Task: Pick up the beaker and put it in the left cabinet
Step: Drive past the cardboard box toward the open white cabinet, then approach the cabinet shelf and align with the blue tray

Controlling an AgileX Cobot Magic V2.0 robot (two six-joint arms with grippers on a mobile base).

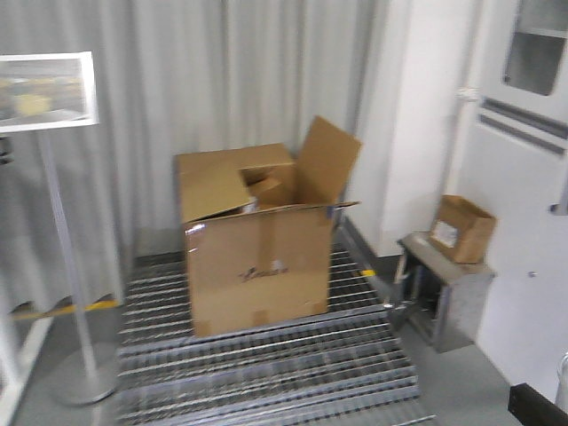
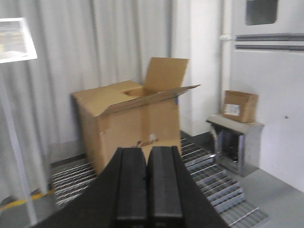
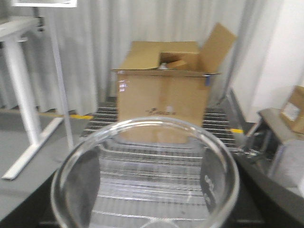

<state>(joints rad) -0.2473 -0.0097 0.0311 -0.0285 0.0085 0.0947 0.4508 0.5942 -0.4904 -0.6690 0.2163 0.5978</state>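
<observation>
Holding the beaker (image 3: 145, 180) in the right gripper (image 3: 147, 222), with no left cabinet in sight.
Clamped between 2 dark fingers, mouth toward the wrist camera, long axis roughly upright. Nothing in the left gripper (image 2: 147, 185), fingers pressed together, aimed at a cardboard box (image 2: 133, 123) on metal grating (image 1: 266, 364). Absent from all 3 views, the cabinet; judged to need a turn before any reach, right arm the nearer.
</observation>
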